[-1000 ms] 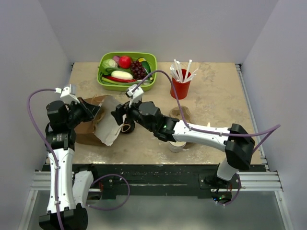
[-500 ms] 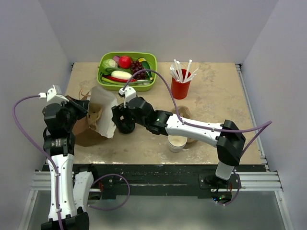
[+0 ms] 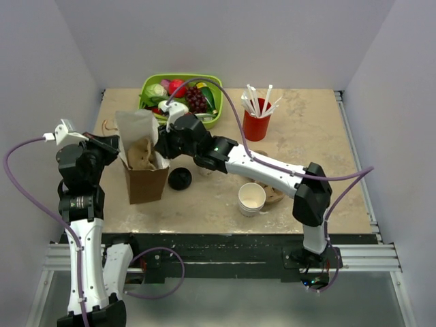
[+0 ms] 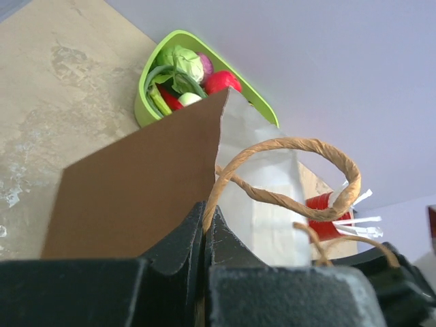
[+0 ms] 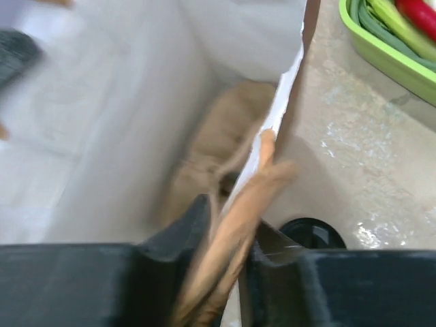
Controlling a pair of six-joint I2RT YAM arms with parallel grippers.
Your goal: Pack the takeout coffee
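**Current state.** The paper bag stands upright on the table with its mouth open. The left gripper is clenched on the bag's left rim. The left wrist view shows the brown wall and one end of a twisted handle pinched between closed fingers. The right gripper sits at the opposite rim, with the paper edge and the other handle between its fingers. That view is blurred, so it cannot be told whether the jaws actually clamp the paper.

**Location of the lid.** A black lid lies on the table just beside the bag's right wall, outside the bag. Only a black lid shows from above. It appears to be a bare lid rather than the lidded cup.

**Step in hand.** The bag mouth is being held spread. Packing is not yet done.

**Hazards.**
1. Tearing: two arms pulling the rim apart can split the thin paper or rip a handle off.
2. Collapse: if the right grip is loose, the wall slips free and the mouth folds shut.
3. Tipping: a pull or lift on one side can drag the light bag over.
4. Stray lid: the bare lid lies near the right arm and the bag's base, and a sideways sweep of either can knock it away.
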